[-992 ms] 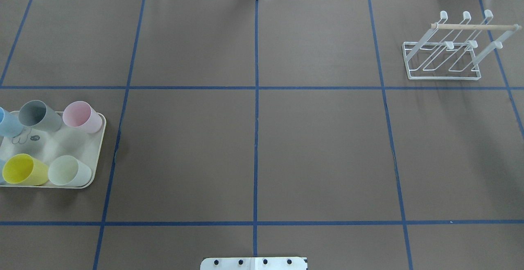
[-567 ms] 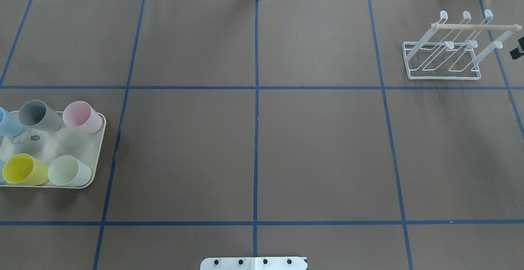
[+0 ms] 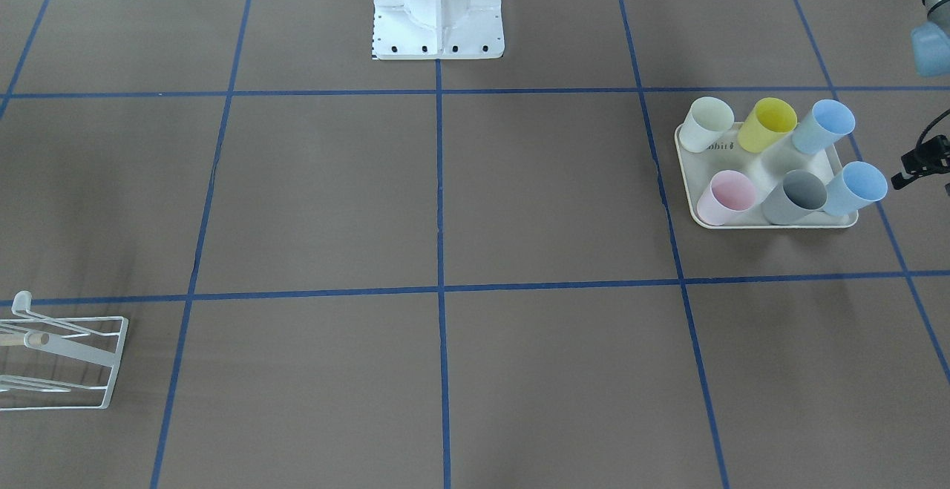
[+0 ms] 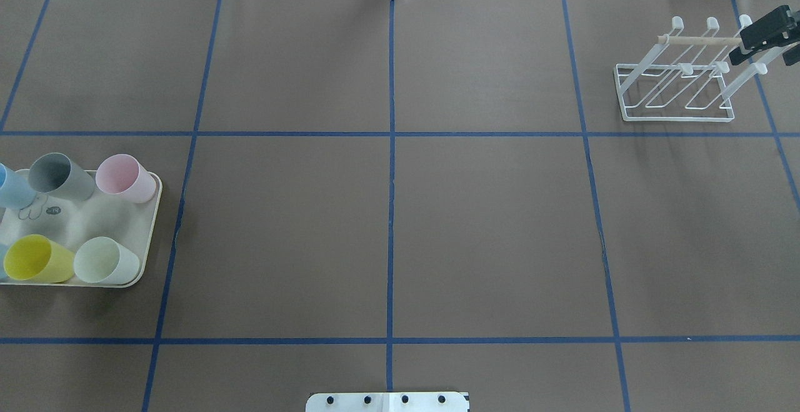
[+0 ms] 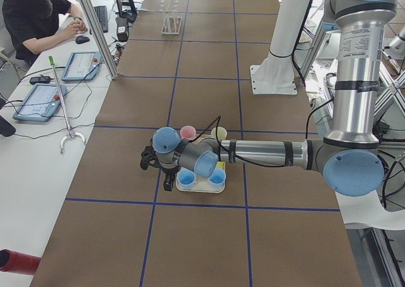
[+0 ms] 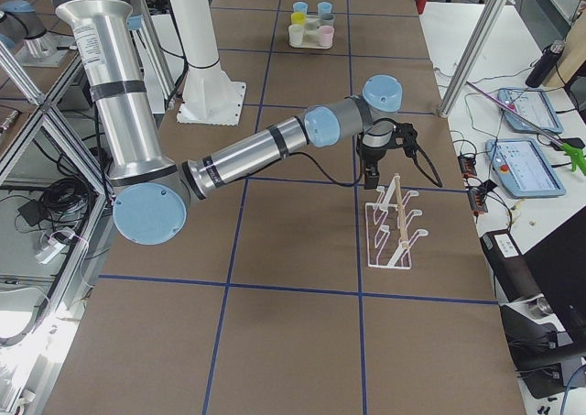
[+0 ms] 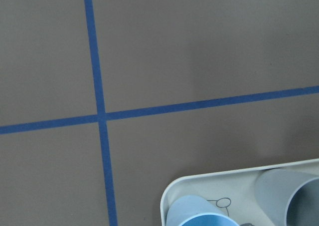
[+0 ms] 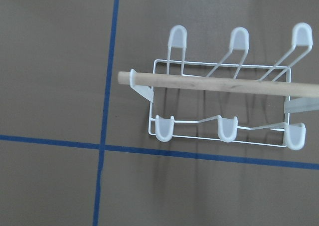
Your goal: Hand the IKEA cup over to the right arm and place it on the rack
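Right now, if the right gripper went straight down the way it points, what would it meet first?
Probably the wooden rod of the rack, right below the right gripper; depth unclear.

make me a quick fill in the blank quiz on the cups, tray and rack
The tray holds ___ cups. Two of those cups are ___. In its row, the pink cup stands beside the ___ cup. On the rack, the rod is made of ___.
Missing words: six, blue, grey, wood.
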